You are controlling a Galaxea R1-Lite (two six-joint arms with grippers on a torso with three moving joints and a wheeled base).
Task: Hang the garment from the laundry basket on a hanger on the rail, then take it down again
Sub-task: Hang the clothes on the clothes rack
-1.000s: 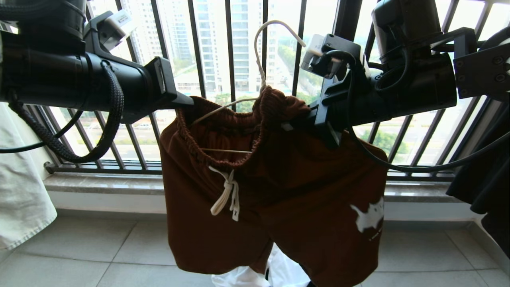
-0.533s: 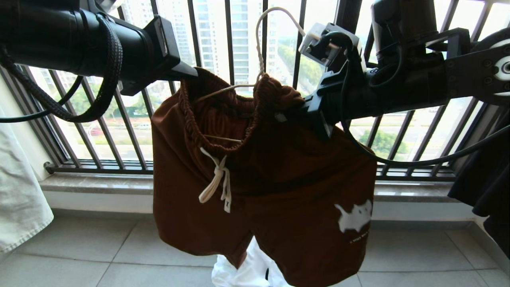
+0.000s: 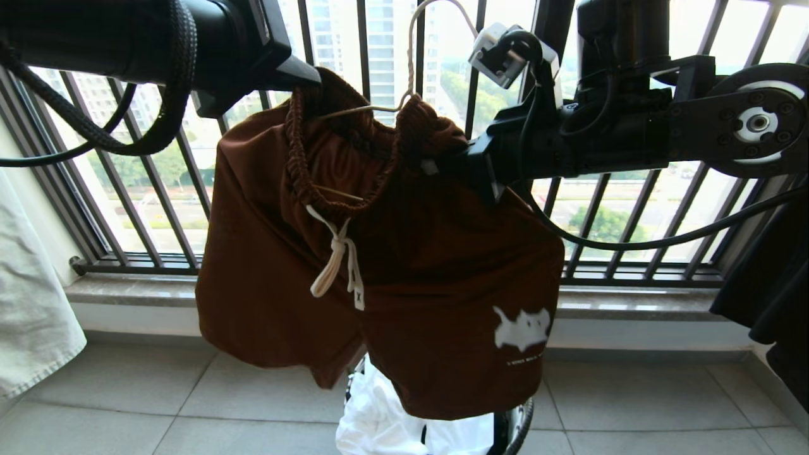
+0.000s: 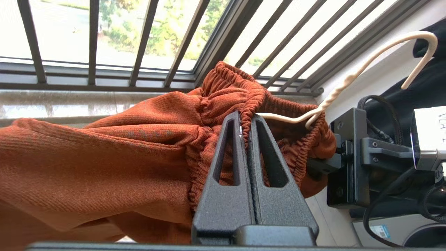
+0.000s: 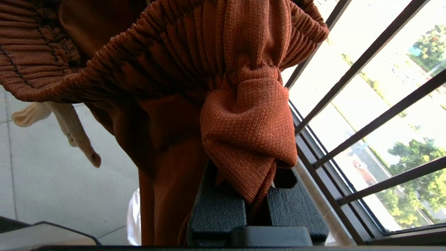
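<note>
A: The garment (image 3: 392,253) hangs in the air between the two arms, in front of the black railing (image 3: 189,189); its waistband is up and its two legs drop straight toward the tiled floor (image 3: 126,404); the white drawstring (image 3: 338,265) dangles on the front and the white animal print (image 3: 521,328) sits low on one leg.

B: And who holds it?

A: The left pincer (image 4: 245,125) is clenched on the ribbed waistband at one side; the right pincer (image 5: 258,195) is clenched on a bunched fold of the waistband at the other side.

B: The hanger?

A: The hanger (image 3: 414,76) is threaded inside the waistband; its long neck stands up between the two grips and its hook end leaves the top of the head view.

B: Any container?

A: The laundry basket (image 3: 515,430) stands on the floor directly below the legs; white cloth (image 3: 385,423) lies in it; a pale garment (image 3: 31,303) hangs at the left edge, a black one (image 3: 771,278) at the right.
</note>
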